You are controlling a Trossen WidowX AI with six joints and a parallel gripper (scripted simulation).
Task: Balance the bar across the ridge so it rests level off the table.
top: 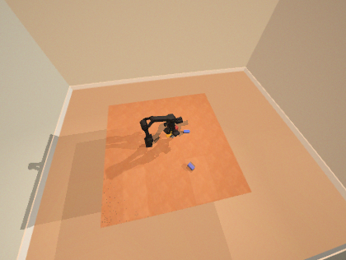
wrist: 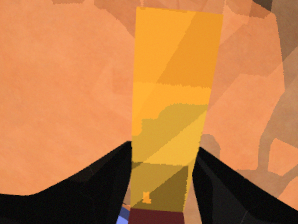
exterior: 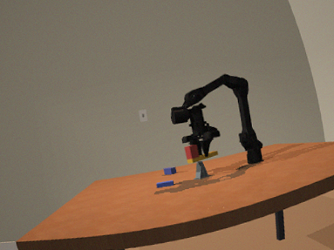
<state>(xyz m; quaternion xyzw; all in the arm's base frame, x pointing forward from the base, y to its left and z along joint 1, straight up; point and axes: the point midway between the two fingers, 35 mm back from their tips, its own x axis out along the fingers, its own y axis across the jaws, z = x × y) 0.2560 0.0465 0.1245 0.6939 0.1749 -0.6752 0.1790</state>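
My gripper (exterior: 203, 153) (wrist: 162, 151) is shut on the yellow bar (exterior: 213, 154) (wrist: 172, 55), with one black finger on each long side. A red block (exterior: 192, 151) (top: 176, 127) (wrist: 156, 217) sits on the bar's end away from the arm's base. The grey-blue ridge (exterior: 200, 171) stands on the table under the bar. The bar is just above the ridge's top in the exterior view; whether they touch I cannot tell. The bar slants there, with its red-block end lower in the picture. The ridge is not clearly seen in the wrist view.
A thin blue block (top: 186, 132) (exterior: 165, 184) lies on the orange-brown table (top: 144, 193) (exterior: 120, 208), a little beyond the red block's end. A thicker blue block (top: 191, 166) (exterior: 169, 171) lies farther off to the side. The arm's base (top: 148, 141) (exterior: 254, 156) stands on the table.
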